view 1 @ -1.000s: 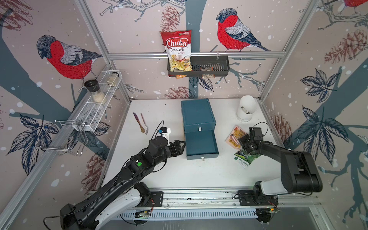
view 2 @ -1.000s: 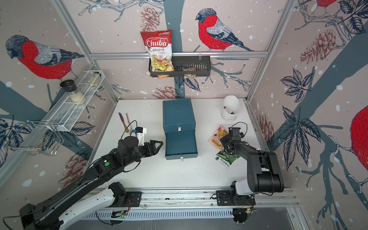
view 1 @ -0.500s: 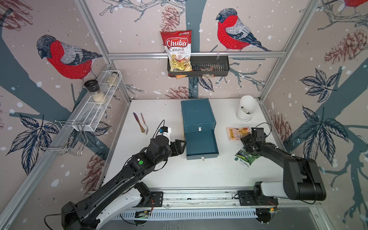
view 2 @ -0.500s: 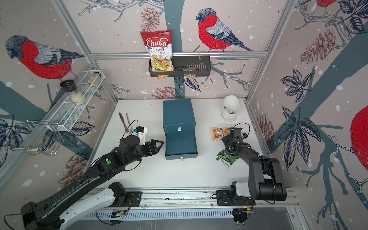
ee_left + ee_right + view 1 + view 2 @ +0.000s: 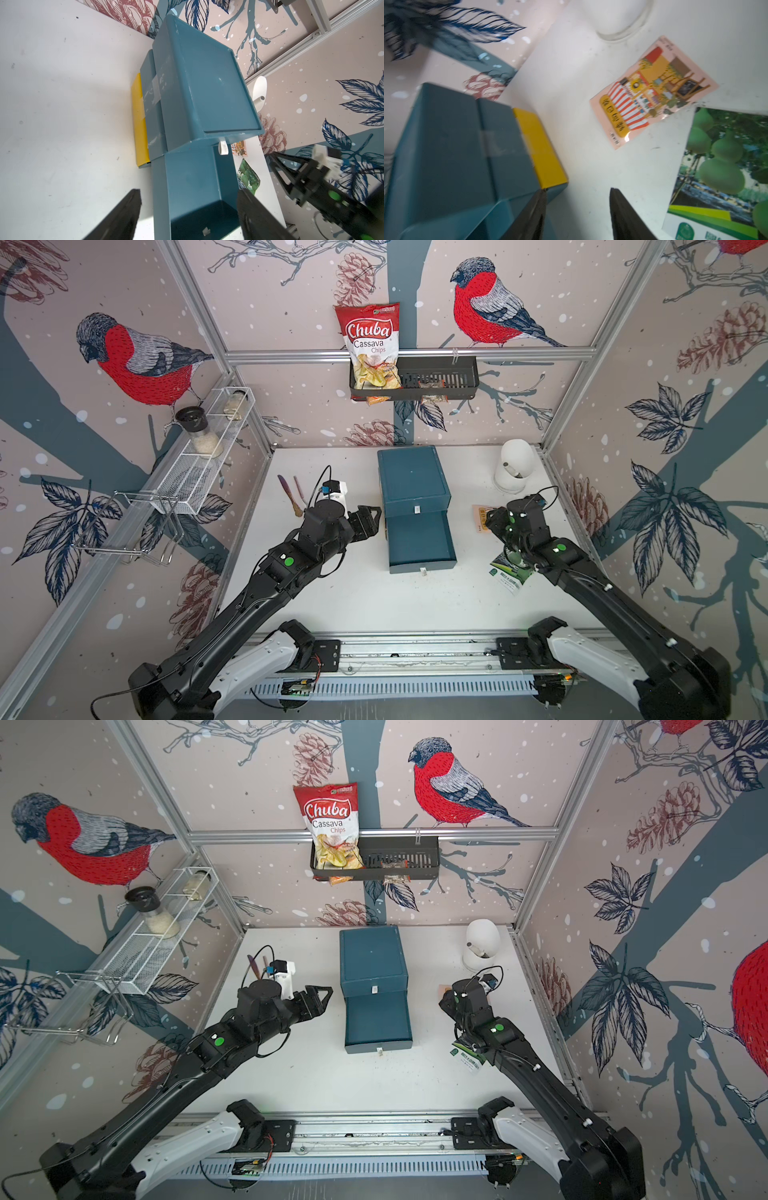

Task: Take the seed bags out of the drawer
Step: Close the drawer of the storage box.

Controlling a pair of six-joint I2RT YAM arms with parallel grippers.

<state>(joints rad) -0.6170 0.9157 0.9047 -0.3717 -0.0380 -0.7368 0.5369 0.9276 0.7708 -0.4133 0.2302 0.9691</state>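
The right arm (image 5: 575, 566) covers most of the striped packet (image 5: 479, 517) in a top view.

The walls (image 5: 291, 290) are papered pale pink with red-breasted birds, pine cones, dark blue leaves and branches, and silver metal bars (image 5: 291, 356) frame the corners and cross the back wall. A white wire shelf (image 5: 195, 483) with two jars (image 5: 200, 437) hangs on the left wall, and a black basket (image 5: 455, 378) hangs from the back bar. The flat white table (image 5: 365, 605) below is evenly lit, with only soft shadows.
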